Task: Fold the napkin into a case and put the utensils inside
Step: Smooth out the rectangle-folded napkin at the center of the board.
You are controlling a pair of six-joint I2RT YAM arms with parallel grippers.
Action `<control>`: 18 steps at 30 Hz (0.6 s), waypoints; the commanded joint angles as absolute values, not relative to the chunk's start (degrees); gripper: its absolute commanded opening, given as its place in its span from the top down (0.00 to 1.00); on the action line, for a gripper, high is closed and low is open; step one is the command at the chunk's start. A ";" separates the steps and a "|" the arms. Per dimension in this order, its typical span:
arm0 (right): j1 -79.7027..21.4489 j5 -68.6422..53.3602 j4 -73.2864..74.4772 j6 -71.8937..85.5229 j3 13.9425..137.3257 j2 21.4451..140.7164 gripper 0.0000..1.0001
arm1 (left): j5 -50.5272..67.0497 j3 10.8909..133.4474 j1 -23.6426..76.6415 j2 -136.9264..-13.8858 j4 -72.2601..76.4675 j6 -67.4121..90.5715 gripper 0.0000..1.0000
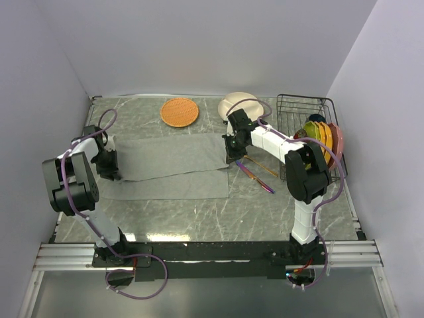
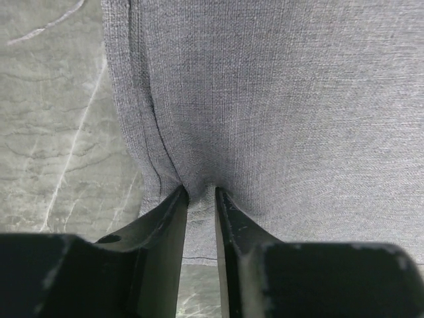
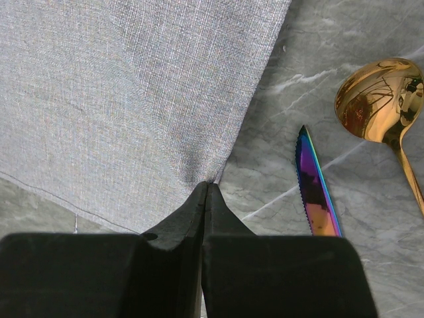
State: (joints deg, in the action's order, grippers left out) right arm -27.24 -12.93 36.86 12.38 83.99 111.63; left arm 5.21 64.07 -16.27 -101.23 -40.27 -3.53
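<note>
The grey napkin (image 1: pixel 172 165) lies spread across the table with an upper layer folded over a wider lower one. At its left edge, my left gripper (image 1: pixel 111 171) has its fingertips (image 2: pixel 179 199) drawn in on a pucker of napkin (image 2: pixel 278 99), with a narrow gap between the jaws. My right gripper (image 1: pixel 232 157) is shut on the right edge of the napkin (image 3: pixel 132 86), its jaws pressed together (image 3: pixel 208 185). The two utensils lie on the bare table just right of it: the iridescent purple knife (image 1: pixel 255 177) (image 3: pixel 315 192) and the gold spoon (image 1: pixel 262 167) (image 3: pixel 377 99).
A round orange woven mat (image 1: pixel 179 112) and a cream plate (image 1: pixel 237 105) sit at the back. A black wire rack (image 1: pixel 298 109) at the back right holds several coloured plates (image 1: pixel 323 139) on edge. Grey walls close in the table.
</note>
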 commanded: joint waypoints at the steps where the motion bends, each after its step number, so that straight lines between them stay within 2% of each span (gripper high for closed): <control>1: -27.69 -12.30 36.83 12.92 84.90 110.04 1.00 | 5.63 64.25 -16.00 -97.65 -39.64 -2.37 0.70; 12: -27.69 -12.22 37.00 12.92 85.69 110.57 1.00 | 6.94 64.51 -16.00 -97.91 -39.99 -2.02 0.76; 18: -27.69 -12.04 37.00 12.92 85.69 110.65 1.00 | 6.77 64.25 -15.91 -99.31 -39.90 -2.02 0.75</control>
